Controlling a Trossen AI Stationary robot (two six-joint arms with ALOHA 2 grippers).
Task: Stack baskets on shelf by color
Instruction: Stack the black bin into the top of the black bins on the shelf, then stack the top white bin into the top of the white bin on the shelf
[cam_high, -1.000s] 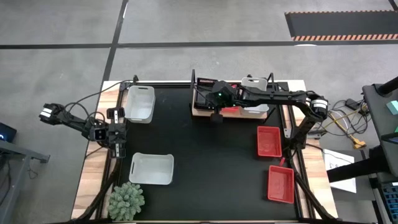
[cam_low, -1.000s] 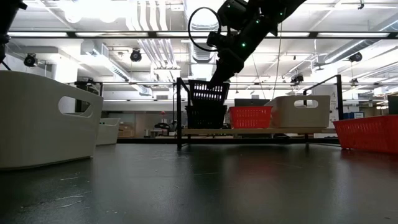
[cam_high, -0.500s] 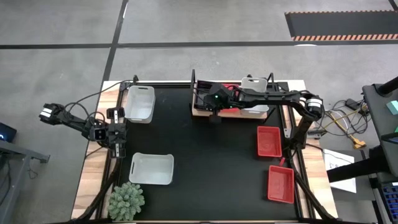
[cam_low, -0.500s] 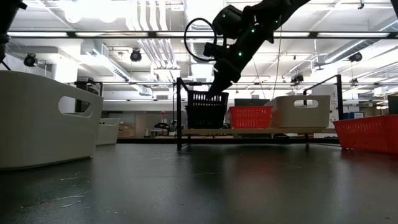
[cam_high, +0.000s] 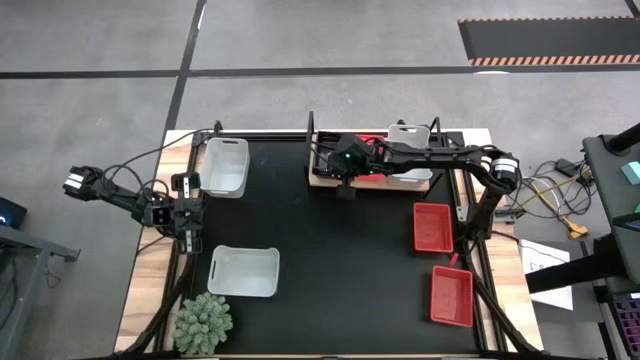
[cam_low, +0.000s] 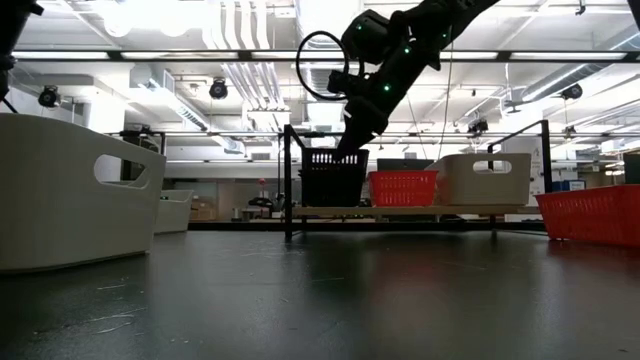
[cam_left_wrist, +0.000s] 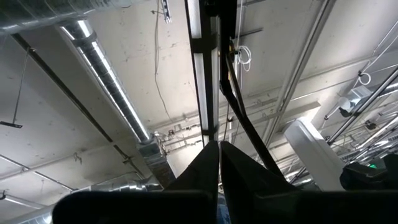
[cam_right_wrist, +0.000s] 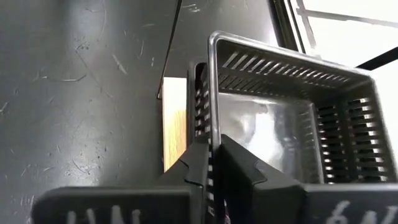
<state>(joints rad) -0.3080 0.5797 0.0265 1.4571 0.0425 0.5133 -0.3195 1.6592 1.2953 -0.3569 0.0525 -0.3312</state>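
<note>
My right gripper (cam_right_wrist: 211, 148) is shut on a black slotted basket (cam_right_wrist: 283, 127) at the left end of the wooden shelf (cam_low: 400, 211). That basket (cam_low: 333, 178) sits inside another black one. A red basket (cam_low: 403, 187) and a white one (cam_low: 485, 178) also stand on the shelf. Two red baskets (cam_high: 431, 227) (cam_high: 451, 296) lie on the mat's right side, and two white ones (cam_high: 225, 165) (cam_high: 243, 271) on its left. My left gripper (cam_left_wrist: 219, 163) waits shut at the table's left edge, pointing up at the ceiling. My right gripper pinches the black basket's near slotted wall (cam_right_wrist: 210, 124) at the rim, one finger inside the basket and one outside. The fingers slant down from the table's right side. The basket stands level, nested in the black basket below it on the shelf.
Thin black rods (cam_low: 288, 180) frame the shelf. A spiky green plant (cam_high: 203, 320) stands at the near left corner. Bare black mat (cam_high: 330, 260) lies between the white and red baskets. Cables hang beside the table's right edge.
My right gripper has come down and shifted a little toward the table's left, staying shut on the black basket. The basket, lifted and tilted above the black one a second ago, has dropped level into it.
</note>
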